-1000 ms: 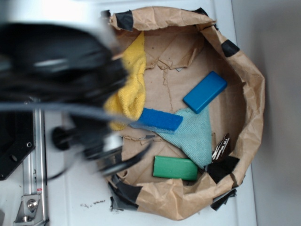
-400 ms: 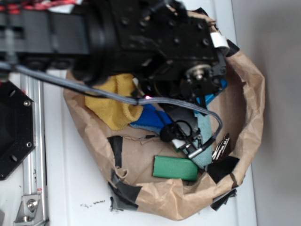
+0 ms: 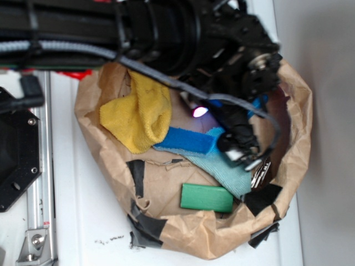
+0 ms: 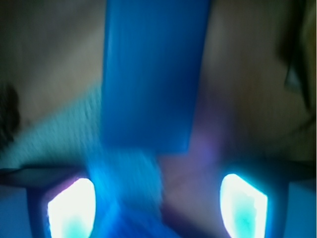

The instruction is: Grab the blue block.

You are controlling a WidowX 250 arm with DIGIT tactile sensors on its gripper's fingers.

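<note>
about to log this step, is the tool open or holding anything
tool: open, holding nothing; the blue block lies ahead of its fingers.

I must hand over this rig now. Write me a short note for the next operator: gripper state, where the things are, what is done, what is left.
Gripper: open, holding nothing; its two glowing fingertips stand apart at the bottom of the wrist view.
Blue block: lies on the brown paper, just ahead of the jaws, not yet between them. In the exterior view the arm hides most of it.
Nearby in the paper bag: darker blue block on the teal cloth, green block, yellow cloth.
Done: the arm is positioned over the block.
Left: advance, close on the block, lift.
</note>
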